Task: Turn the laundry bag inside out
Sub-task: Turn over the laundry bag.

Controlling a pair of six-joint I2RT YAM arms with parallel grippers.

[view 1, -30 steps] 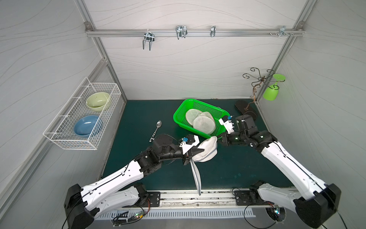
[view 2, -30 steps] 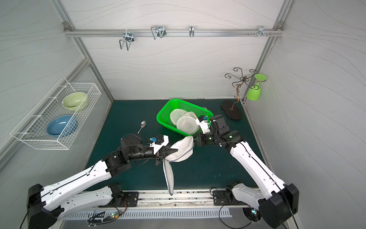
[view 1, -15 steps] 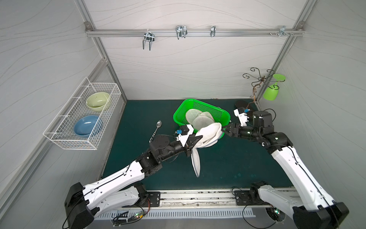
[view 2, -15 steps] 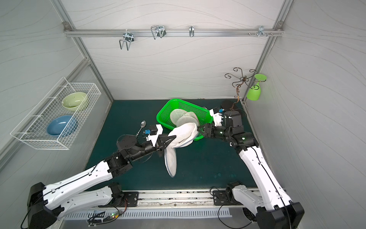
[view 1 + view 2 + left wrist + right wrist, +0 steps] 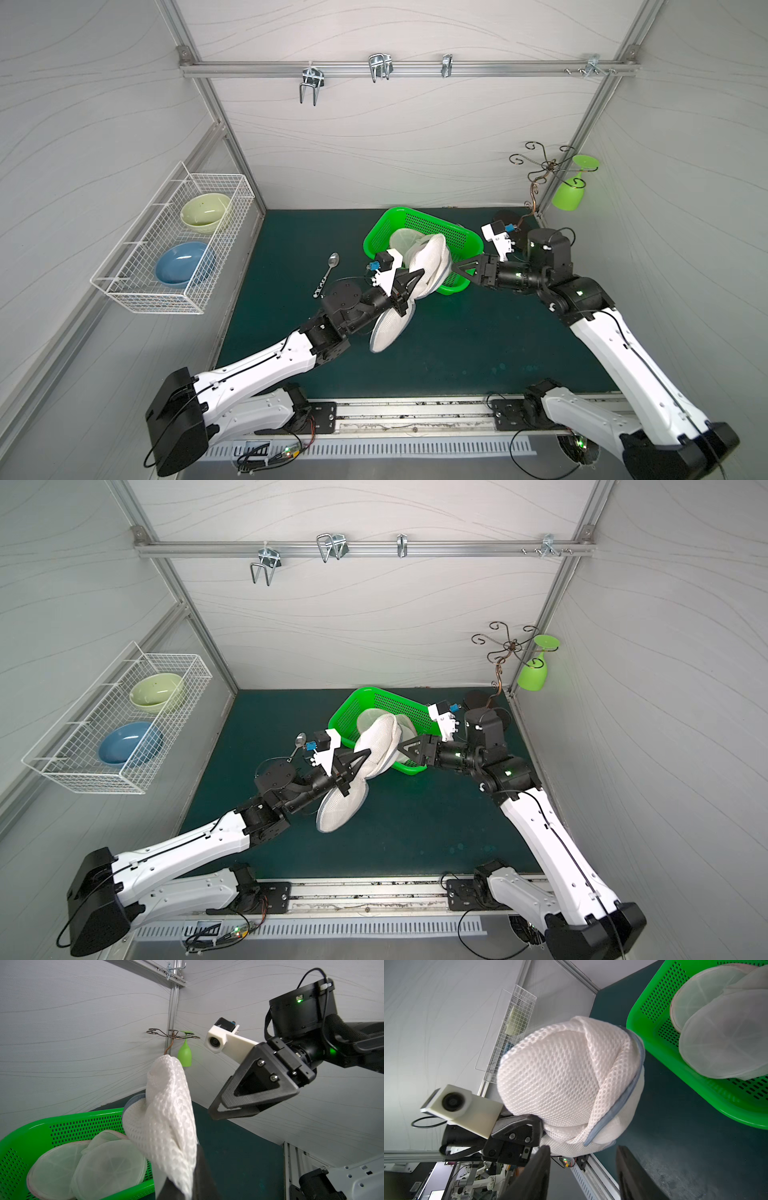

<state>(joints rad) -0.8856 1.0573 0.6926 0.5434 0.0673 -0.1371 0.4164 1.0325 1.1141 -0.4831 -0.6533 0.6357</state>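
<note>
While one laundry bag [image 5: 428, 266] hangs, one basket [image 5: 375, 240], two bowls [image 5: 205, 209] [image 5: 183, 263], one spoon [image 5: 328, 271]

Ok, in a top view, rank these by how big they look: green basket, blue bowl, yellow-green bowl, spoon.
1. green basket
2. blue bowl and yellow-green bowl: nearly alike. The blue one looks slightly bigger but sits nearer the camera, so they are left unranked.
3. spoon, the smallest

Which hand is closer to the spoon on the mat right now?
Left. The left hand, shut on the laundry bag, is on the bag's side toward the spoon; the right hand is open beyond the bag.
</note>
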